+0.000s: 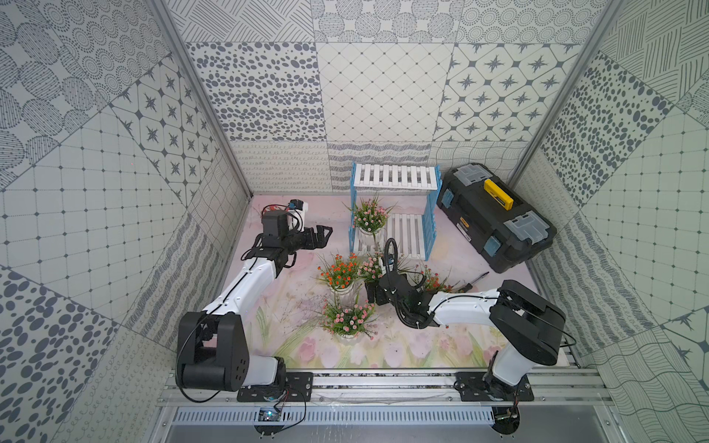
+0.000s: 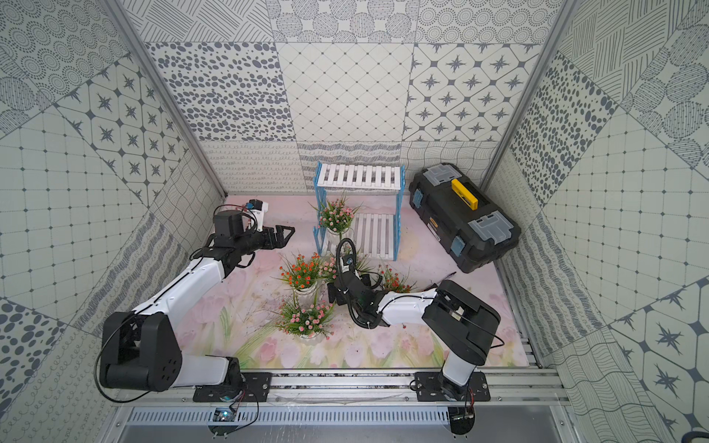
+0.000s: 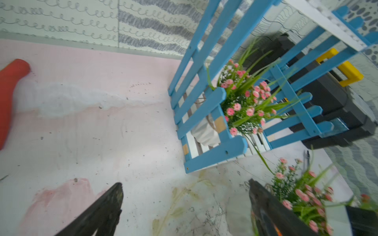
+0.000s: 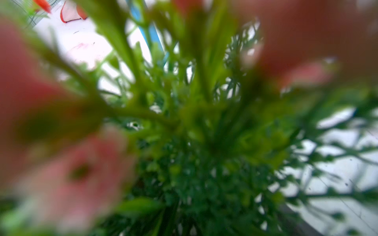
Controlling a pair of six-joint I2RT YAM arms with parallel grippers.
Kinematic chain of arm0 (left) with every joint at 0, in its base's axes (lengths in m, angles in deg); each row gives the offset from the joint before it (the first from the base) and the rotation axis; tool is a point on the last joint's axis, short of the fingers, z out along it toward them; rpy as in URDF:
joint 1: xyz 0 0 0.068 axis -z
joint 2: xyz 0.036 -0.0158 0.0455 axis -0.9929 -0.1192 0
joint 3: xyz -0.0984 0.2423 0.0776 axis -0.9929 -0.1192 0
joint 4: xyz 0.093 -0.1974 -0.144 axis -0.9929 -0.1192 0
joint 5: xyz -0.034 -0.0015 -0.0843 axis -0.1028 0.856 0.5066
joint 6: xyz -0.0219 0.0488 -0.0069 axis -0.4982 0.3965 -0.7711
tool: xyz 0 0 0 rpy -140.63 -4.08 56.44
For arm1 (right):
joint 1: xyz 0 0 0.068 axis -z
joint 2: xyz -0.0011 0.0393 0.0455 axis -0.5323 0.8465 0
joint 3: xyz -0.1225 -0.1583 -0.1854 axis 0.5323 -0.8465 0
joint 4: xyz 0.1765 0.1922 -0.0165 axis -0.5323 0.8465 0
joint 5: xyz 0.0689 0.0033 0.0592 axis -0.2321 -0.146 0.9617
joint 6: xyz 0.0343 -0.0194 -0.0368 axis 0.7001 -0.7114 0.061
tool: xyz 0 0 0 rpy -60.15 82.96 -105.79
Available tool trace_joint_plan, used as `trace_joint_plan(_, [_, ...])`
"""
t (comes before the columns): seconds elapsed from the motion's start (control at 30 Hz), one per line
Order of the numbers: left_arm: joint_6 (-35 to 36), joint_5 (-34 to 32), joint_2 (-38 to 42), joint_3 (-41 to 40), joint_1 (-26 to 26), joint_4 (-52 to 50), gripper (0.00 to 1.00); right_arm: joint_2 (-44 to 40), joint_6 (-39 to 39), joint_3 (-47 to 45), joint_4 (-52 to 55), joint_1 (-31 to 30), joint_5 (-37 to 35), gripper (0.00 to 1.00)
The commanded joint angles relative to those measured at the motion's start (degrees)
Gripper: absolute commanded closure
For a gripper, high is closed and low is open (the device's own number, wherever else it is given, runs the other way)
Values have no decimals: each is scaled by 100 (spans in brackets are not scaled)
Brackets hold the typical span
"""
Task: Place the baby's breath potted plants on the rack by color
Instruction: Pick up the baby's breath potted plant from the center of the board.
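The rack (image 1: 395,177) (image 2: 360,177) (image 3: 204,114) stands at the back with one pink-flowered plant (image 1: 369,218) (image 2: 336,216) (image 3: 245,98) on the left of its lower shelf. On the mat stand an orange-red plant (image 1: 339,274), a pink plant (image 1: 369,265), another orange-red plant (image 1: 435,282) behind my right arm, and a pink plant (image 1: 347,319) nearest the front. My left gripper (image 1: 324,234) (image 3: 186,192) hangs open and empty left of the rack. My right gripper (image 1: 374,293) (image 2: 333,293) is down in the middle pink plant (image 4: 194,143); foliage fills its wrist view and hides the jaws, which stand wide.
A black toolbox (image 1: 495,214) with a yellow handle lies right of the rack. A dark pen-like tool (image 1: 475,279) lies on the mat by my right arm. A red object (image 3: 10,92) lies near the back left wall. Patterned walls close three sides.
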Motion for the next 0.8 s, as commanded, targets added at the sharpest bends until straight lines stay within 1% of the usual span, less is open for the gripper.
trace_joint_plan(0.0, [256, 906, 347, 62, 182, -725, 2, 207, -160, -68, -607, -9, -93, 2])
trace_joint_plan(0.27, [94, 1080, 826, 18, 256, -1029, 2, 398, -310, -117, -1123, 94, -231, 2])
trace_joint_plan(0.5, [58, 1027, 819, -5, 322, -1059, 2, 666, -469, 44, -1360, 165, -282, 2])
trace_joint_plan(0.7, [-22, 1083, 754, 14, 385, -1012, 2, 843, -561, 107, -1568, 176, -460, 2])
trace_joint_plan(0.77, [-5, 1157, 738, 10, 401, -1041, 2, 839, -613, 120, -1621, 183, -537, 7])
